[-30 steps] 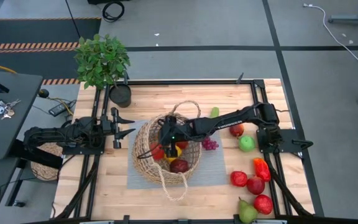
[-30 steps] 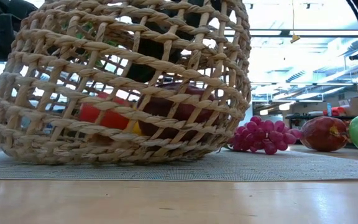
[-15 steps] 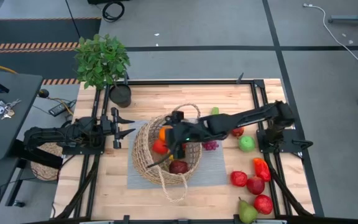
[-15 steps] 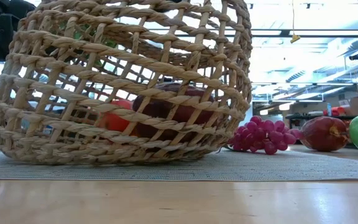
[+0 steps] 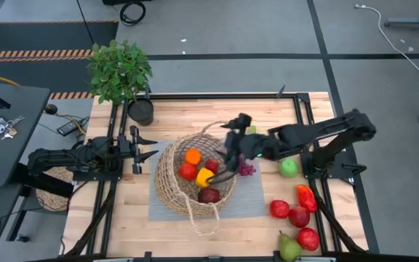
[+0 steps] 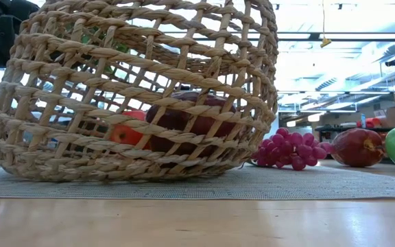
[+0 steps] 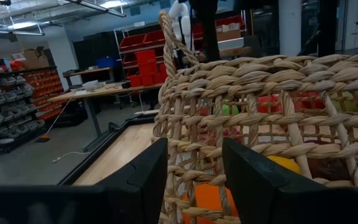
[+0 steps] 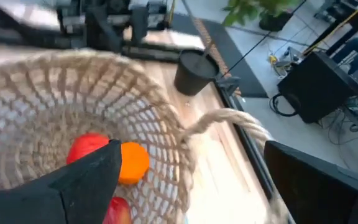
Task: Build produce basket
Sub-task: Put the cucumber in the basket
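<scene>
The tan wicker basket (image 5: 195,175) stands on a grey mat (image 5: 249,200) and holds an orange (image 5: 193,156), red fruits (image 5: 187,171), a yellow pepper (image 5: 205,177) and a dark plum (image 5: 209,195). My right gripper (image 5: 228,169) is open and empty above the basket's right rim; its wrist view shows the orange (image 8: 132,163) below. My left gripper (image 5: 145,145) is open, left of the basket (image 7: 278,124). Purple grapes (image 5: 246,169), a green apple (image 5: 288,167), red apples (image 5: 297,216), a red pepper (image 5: 306,196) and a pear (image 5: 289,249) lie on the table's right.
A plant (image 5: 121,73) in a dark pot stands at the far left corner. In the low view the basket (image 6: 136,89) fills the left, with grapes (image 6: 290,149) and fruit beside it. Bare wood lies along the near edge.
My right gripper has risen out of the basket and gone toward the table's right edge, now over the right rim. The orange that was hidden at first now shows in the basket's far left part.
</scene>
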You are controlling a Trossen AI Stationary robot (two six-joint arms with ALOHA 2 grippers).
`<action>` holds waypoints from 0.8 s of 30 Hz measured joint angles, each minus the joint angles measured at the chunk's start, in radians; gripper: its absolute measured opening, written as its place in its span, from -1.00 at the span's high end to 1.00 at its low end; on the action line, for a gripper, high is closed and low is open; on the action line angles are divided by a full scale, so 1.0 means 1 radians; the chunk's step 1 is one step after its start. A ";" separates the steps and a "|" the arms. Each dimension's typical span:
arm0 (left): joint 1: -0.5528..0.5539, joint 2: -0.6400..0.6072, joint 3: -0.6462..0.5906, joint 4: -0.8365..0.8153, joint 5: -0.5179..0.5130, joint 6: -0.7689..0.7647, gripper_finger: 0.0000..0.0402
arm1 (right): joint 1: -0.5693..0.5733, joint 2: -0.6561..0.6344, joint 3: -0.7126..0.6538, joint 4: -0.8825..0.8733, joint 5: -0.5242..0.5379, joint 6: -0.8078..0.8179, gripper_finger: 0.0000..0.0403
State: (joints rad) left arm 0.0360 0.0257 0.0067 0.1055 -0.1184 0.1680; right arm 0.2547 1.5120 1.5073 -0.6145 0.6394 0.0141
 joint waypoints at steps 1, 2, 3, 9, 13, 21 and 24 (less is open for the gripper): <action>0.000 0.000 0.000 0.000 0.000 0.000 0.20 | -0.003 -0.031 -0.031 0.027 0.000 0.002 -0.97; 0.000 0.000 0.000 0.000 0.000 0.000 0.20 | -0.007 -0.058 -0.064 0.049 0.000 0.003 -0.97; 0.000 0.000 0.000 0.000 0.000 0.000 0.20 | -0.011 -0.085 -0.097 0.078 0.000 0.003 -0.97; 0.000 0.000 0.000 0.000 0.000 0.000 0.20 | -0.062 -0.254 -0.293 0.209 0.061 0.057 -0.97; 0.000 0.000 0.000 0.000 0.000 0.000 0.20 | -0.126 -0.346 -0.411 0.238 0.108 0.156 -0.97; 0.000 0.000 0.000 0.000 0.000 0.000 0.20 | -0.292 -0.410 -0.577 0.238 0.091 0.407 -0.97; 0.000 0.000 0.000 0.000 0.000 0.000 0.20 | -0.338 -0.397 -0.638 0.238 0.066 0.436 -0.97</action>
State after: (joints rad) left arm 0.0357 0.0257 0.0069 0.1055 -0.1181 0.1684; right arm -0.0831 1.1150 0.8696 -0.3765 0.7050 0.4501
